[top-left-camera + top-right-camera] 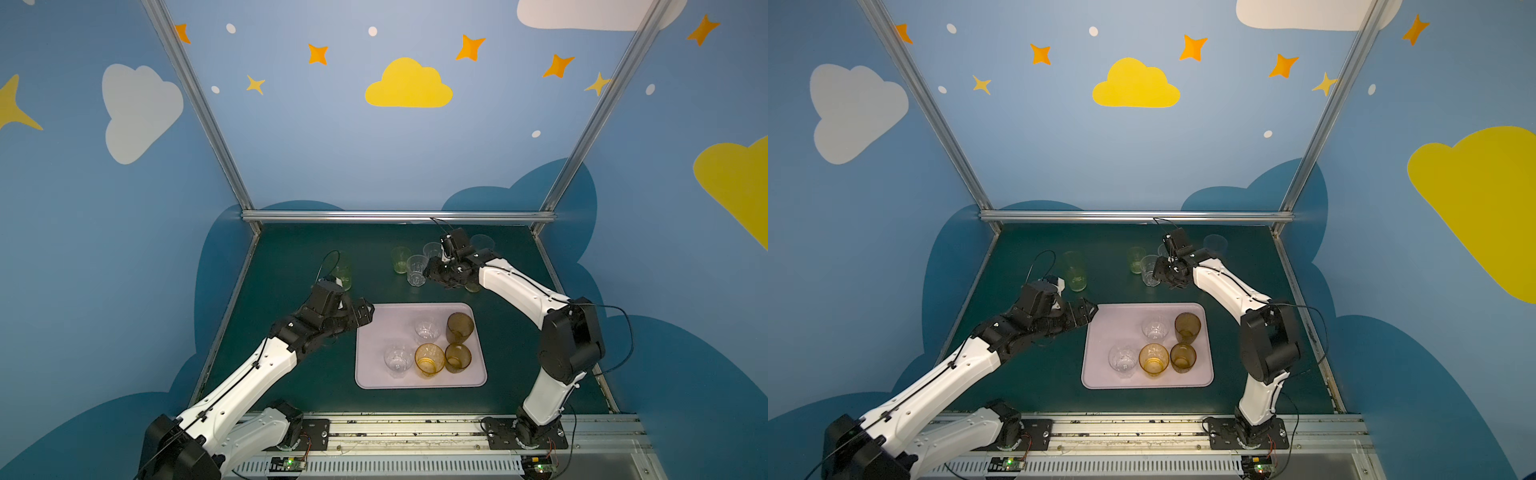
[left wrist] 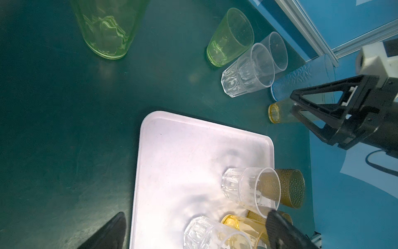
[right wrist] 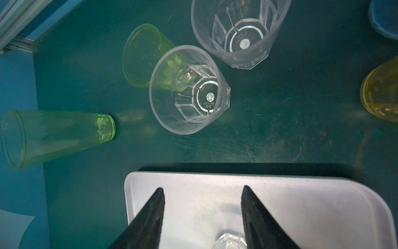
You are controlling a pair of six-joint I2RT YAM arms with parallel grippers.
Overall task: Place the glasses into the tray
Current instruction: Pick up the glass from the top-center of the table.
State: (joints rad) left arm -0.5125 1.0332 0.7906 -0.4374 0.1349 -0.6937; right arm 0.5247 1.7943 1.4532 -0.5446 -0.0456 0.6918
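Observation:
The lilac tray holds several glasses: two clear, one amber and two brown. On the mat beyond it stand a tall green glass, a short green one, two clear faceted ones, a pale blue one and a tall amber one. My right gripper hangs open and empty above the mat beside the amber glass, between the clear glasses and the tray. My left gripper is wide open over the tray's far left corner, empty.
Aluminium frame posts and blue walls close in the mat at the back and sides. The right arm's elbow rises to the right of the tray. The arm bases sit on a rail along the front edge.

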